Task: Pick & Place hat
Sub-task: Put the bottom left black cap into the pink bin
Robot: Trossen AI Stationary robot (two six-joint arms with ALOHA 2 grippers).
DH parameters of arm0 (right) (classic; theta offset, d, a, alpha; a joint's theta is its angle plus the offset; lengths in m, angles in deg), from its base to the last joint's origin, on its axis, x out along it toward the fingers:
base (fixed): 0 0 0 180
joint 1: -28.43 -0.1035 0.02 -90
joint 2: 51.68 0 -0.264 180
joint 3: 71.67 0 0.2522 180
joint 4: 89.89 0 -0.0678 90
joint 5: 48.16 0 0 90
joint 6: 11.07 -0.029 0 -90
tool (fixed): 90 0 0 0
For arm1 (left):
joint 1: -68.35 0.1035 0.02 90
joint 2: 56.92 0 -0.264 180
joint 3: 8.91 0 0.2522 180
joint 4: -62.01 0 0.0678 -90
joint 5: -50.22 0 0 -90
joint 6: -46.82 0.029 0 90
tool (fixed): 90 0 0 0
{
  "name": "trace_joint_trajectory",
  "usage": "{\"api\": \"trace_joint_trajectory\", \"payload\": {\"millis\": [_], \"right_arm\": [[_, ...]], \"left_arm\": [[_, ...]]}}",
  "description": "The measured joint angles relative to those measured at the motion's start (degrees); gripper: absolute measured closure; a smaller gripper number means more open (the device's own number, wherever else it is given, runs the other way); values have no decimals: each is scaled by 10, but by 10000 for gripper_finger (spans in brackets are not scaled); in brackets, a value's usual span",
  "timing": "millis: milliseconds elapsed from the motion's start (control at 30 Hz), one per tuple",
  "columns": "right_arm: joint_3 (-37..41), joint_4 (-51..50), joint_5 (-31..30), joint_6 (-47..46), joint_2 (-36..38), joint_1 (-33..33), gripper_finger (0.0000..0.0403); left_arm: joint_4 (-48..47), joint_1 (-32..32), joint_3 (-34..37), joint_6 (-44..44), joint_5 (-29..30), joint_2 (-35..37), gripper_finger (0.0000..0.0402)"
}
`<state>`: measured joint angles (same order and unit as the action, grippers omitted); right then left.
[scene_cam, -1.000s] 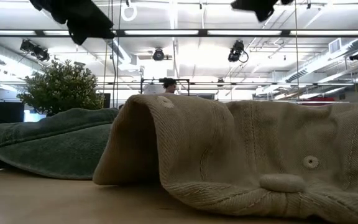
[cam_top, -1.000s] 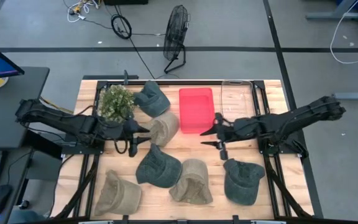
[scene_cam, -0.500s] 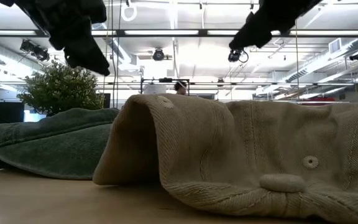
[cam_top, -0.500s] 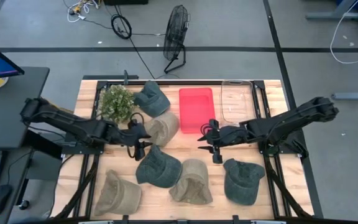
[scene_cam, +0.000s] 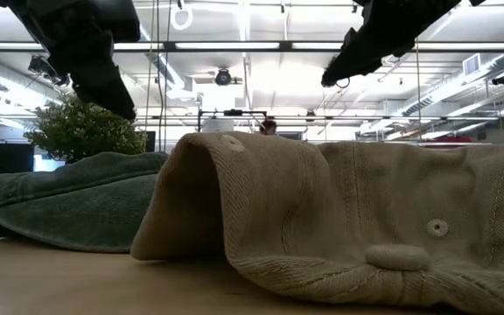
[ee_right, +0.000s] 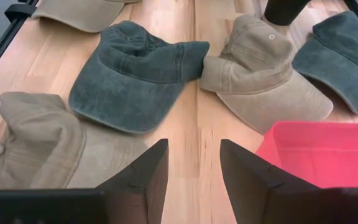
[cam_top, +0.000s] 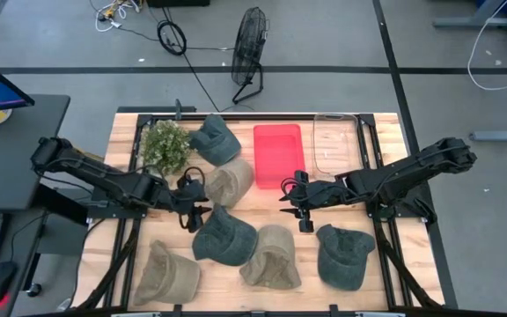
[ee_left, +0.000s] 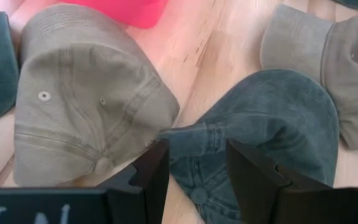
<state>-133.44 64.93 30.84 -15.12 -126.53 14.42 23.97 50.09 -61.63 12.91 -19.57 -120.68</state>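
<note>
Several caps lie on the wooden table, three of them tan. My left gripper hangs open above the gap between a tan cap and the centre dark green cap, touching neither. My right gripper is open above bare wood just near of the red bin. Its wrist view looks across at the green cap and the tan cap. All caps rest on their open undersides.
More caps lie along the near edge: tan, tan, dark green. Another dark green cap sits by the potted plant at the far left. A clear bin stands right of the red one. Bare wood shows between the grippers.
My right gripper has come lower, stopping near of the red bin. My left gripper has come down and shifted slightly toward the near edge, over the green cap's far side. No cap has moved.
</note>
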Motion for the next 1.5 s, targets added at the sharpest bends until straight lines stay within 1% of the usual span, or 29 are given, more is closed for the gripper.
{"api": "trace_joint_trajectory", "payload": {"millis": [200, 367, 433, 500, 567, 633, 767, 900, 1133, 1367, 1500], "right_arm": [[0, 0, -1, -15, 0, 0, 255], [0, 4, -1, -15, 0, 0, 255], [0, 3, -1, -16, 0, 0, 255], [0, 3, -1, -15, 0, 0, 255], [0, 3, -1, -15, 0, 0, 255], [0, 3, -1, -15, 0, 0, 255], [0, 3, -1, -15, 0, 1, 255], [0, 3, -1, -15, 0, 1, 255], [0, 2, 0, -15, 0, 1, 255], [0, 2, -1, -13, 0, 1, 255], [0, 2, -1, -12, 0, 1, 255]], "left_arm": [[18, 10, 0, -4, 11, -16, 241], [50, 12, 0, -15, 10, -59, 241], [62, 11, 0, -53, -7, -79, 241], [75, 10, 0, -127, -37, -89, 241], [102, 7, 0, -180, -71, -92, 241], [120, -4, 0, -200, -91, -92, 241], [151, -34, 0, -229, -95, -93, 241], [165, -62, 0, -271, -89, -122, 241], [246, -84, 0, -285, -85, -200, 241], [257, -93, 0, -283, -69, -256, 241], [297, -101, 0, -273, -67, -273, 243]]}}
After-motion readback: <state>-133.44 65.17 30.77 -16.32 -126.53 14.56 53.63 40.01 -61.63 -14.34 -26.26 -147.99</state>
